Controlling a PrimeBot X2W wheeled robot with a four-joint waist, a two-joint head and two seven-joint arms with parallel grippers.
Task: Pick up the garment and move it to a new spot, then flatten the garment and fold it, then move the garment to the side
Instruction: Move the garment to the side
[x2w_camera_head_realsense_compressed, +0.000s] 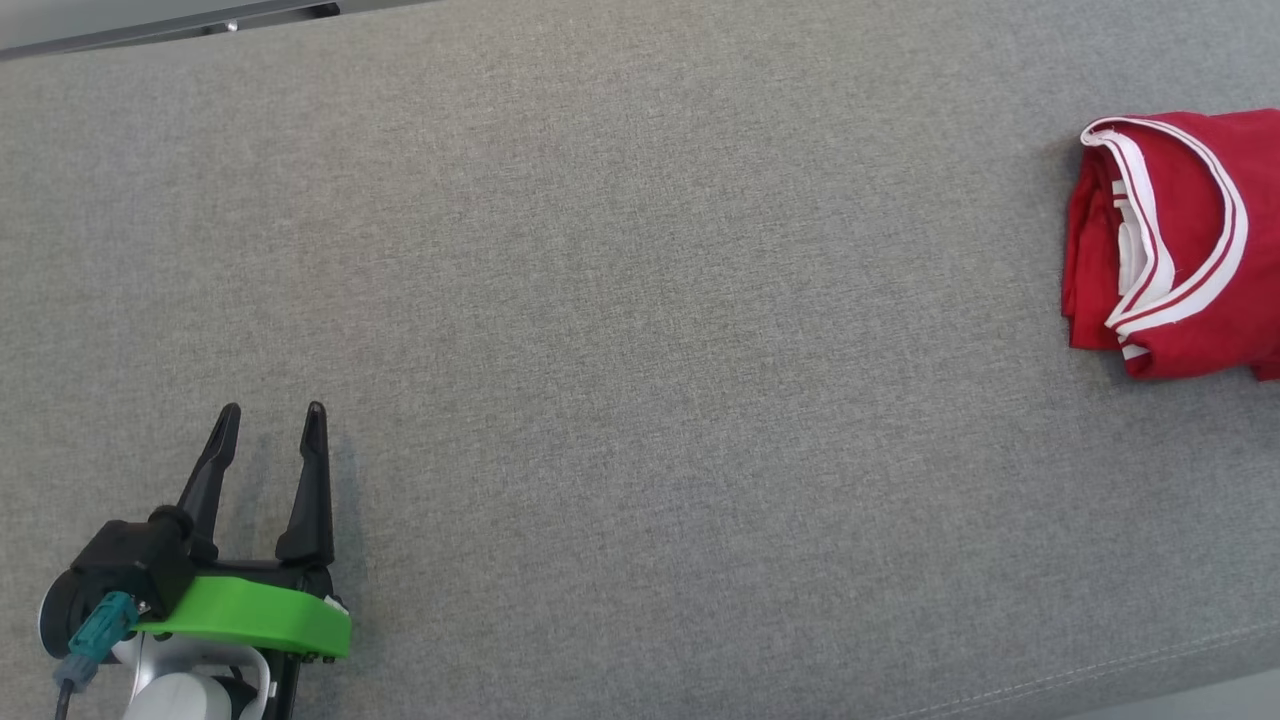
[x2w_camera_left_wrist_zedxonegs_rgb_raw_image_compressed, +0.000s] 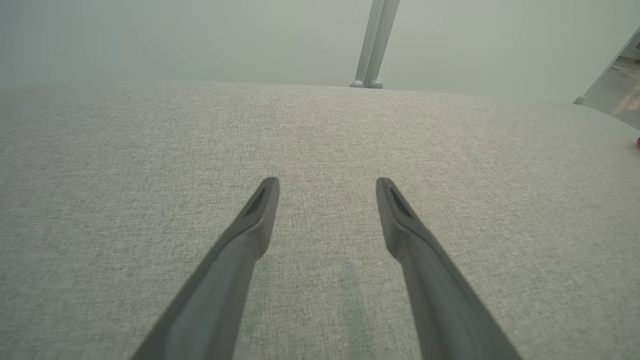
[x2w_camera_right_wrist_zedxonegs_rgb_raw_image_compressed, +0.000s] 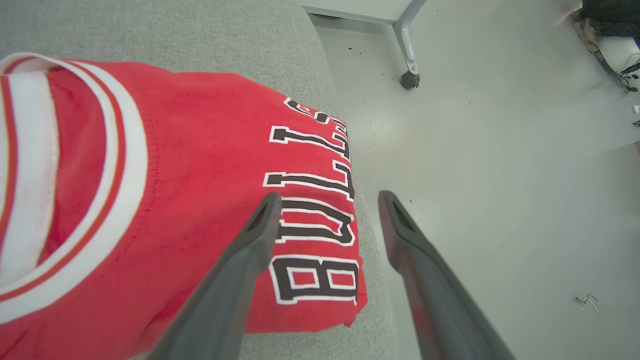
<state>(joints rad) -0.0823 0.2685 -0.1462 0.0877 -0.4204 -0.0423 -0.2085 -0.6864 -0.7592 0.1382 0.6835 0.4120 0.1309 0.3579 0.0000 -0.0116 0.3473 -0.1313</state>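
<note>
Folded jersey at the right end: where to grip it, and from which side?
Probably the lettered edge of the jersey, pinching all the stacked layers, coming in from the surface's right end with the right gripper. That edge lies close to the drop-off, so it is free to reach, and the open jaws straddle it.

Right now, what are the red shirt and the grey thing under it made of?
The red jersey looks like soft, matte knit cloth, maybe polyester: it folds limply, with white striped trim. The grey surface looks like matte woven upholstery fabric: a fine flecked weave and a stitched seam show. Exact fibres cannot be told.
</note>
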